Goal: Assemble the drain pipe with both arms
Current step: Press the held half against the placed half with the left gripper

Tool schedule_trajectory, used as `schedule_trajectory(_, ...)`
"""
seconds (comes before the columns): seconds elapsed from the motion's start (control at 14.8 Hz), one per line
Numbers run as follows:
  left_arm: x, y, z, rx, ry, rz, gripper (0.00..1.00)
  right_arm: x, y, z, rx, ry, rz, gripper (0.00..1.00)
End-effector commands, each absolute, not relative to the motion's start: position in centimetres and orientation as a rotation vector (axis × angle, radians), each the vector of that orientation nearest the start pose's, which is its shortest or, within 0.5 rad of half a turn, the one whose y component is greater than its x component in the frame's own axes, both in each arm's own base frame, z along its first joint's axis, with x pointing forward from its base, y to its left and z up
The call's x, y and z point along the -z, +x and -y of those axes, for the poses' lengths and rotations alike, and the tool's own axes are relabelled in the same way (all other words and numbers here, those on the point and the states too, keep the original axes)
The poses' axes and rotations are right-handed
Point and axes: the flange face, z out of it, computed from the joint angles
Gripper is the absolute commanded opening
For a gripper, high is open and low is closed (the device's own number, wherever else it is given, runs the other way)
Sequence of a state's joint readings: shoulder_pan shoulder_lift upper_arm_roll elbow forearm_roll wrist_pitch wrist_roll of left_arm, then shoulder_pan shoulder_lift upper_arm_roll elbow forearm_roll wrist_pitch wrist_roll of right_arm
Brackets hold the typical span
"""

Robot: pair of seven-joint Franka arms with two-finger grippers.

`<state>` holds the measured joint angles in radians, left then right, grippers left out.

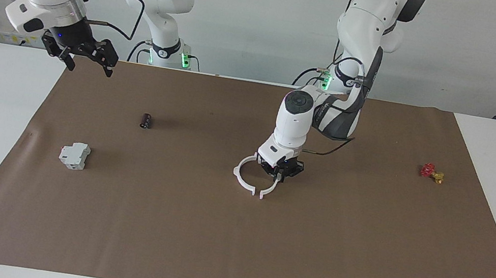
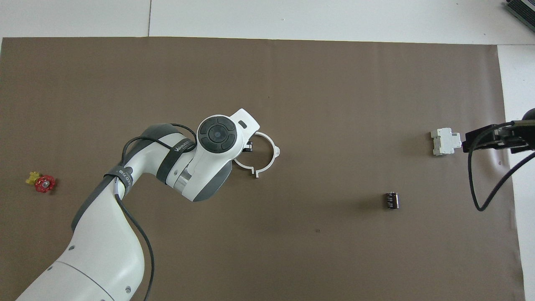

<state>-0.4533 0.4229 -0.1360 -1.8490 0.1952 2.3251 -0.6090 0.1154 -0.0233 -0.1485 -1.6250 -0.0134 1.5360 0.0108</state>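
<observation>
While the left gripper sits low at the middle of the brown paper mat, its black fingers are down at the rim of the pipe, on the half toward the left arm's end, though I cannot tell whether they pinch it. That pipe is two thin white plastic arcs with small end tabs, lying flat as a nearly closed ring. The right gripper waits in the air over the mat's edge, fingers spread. A boxy grey-white block, a ribbed black cylinder and a small red-and-yellow valve lie well apart.
</observation>
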Motion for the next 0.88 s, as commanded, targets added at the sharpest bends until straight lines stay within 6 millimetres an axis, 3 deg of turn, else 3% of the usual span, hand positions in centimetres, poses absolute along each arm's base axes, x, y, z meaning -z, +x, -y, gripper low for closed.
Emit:
schedule_trajectory(0.0, -29.1, 54.0, 35.7, 0.162, -3.064, -0.221, 0.00, -61.2, 53.6, 2.1, -0.103, -3.124, -0.043, 1.00)
schedule_trajectory(0.81, -28.2, 53.3, 36.8, 0.168, -3.035, -0.303, 0.00, -61.2, 53.6, 2.0, -0.106, -3.124, -0.040, 1.00)
